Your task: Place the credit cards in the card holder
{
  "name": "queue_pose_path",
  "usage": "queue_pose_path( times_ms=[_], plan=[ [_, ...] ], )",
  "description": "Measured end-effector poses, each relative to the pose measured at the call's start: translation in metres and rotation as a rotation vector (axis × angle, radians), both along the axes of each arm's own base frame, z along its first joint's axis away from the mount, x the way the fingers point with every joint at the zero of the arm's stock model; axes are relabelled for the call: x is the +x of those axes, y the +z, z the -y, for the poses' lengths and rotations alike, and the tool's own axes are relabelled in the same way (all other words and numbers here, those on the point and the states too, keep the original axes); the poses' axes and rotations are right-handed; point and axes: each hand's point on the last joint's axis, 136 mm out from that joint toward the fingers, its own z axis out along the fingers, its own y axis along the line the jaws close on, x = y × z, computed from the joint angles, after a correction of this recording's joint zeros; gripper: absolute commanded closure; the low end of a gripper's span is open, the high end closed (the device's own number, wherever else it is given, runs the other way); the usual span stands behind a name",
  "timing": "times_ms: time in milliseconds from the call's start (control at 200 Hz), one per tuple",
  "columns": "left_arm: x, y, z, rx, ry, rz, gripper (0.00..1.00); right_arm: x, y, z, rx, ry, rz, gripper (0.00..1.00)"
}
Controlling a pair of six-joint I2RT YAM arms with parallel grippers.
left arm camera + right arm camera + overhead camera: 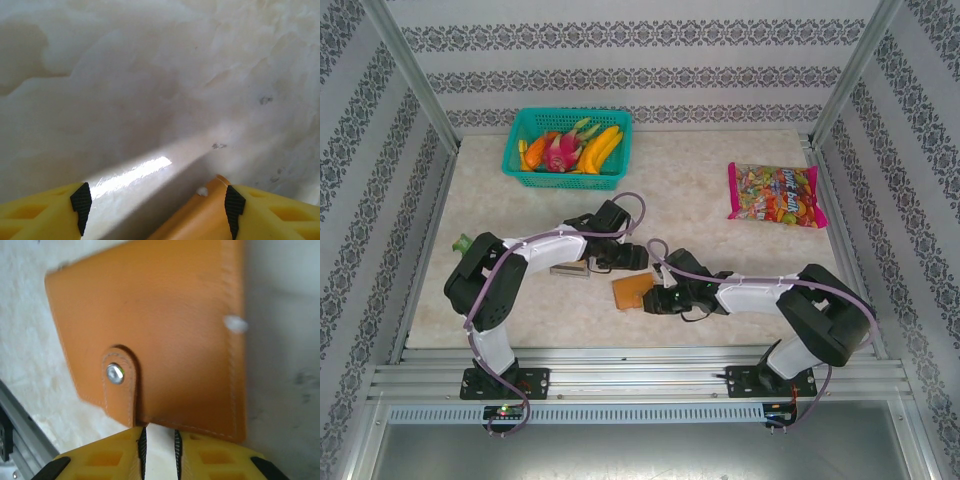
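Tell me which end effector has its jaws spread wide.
The left end effector: its jaws stand far apart, with a corner of the wallet showing between them. On the right end effector they sit close together at the wallet's edge.

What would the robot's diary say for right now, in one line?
wallet: snapped shut | left gripper: open, wallet corner by one jaw | right gripper: at wallet edge, grip unclear

Arms [555,243] white-black; lilac cables [490,290]; yellow fingers [40,215], black pads [81,200].
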Motion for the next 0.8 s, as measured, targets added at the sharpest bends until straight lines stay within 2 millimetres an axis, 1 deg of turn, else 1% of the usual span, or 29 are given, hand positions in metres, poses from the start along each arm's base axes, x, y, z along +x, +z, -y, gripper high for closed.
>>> queue_pose_path(
  times_ms=[130, 180, 305, 500, 620, 719, 799],
  plan=[
    [-0.011, -0.012, -0.005, 0.022, -0.005, -0.024, 0.33, 0.013, 0.0, 0.007, 0.012, -0.047, 0.005, 0.75],
    [-0.011, -0.011, -0.005, 0.021, -0.005, -0.017, 0.33, 0.017, 0.0, 0.008, 0.018, -0.058, 0.001, 0.75],
    [-0.014, -0.012, -0.003, 0.017, -0.004, 0.008, 0.34, 0.018, 0.0, 0.008, 0.032, -0.064, -0.025, 0.74],
    [-0.026, -0.011, -0.005, -0.041, 0.044, 0.029, 0.35, 0.018, 0.0, 0.006, 0.042, -0.069, -0.069, 0.74],
    [-0.039, -0.01, -0.011, -0.099, 0.092, 0.027, 0.37, 0.02, -0.001, 0.005, 0.037, -0.081, -0.104, 0.74],
    [-0.051, -0.01, -0.016, -0.131, 0.122, 0.005, 0.4, 0.019, -0.001, 0.004, 0.038, -0.083, -0.128, 0.74],
    [-0.057, -0.01, -0.019, -0.151, 0.141, -0.007, 0.42, 0.02, -0.001, 0.003, 0.043, -0.092, -0.141, 0.74]
  ],
)
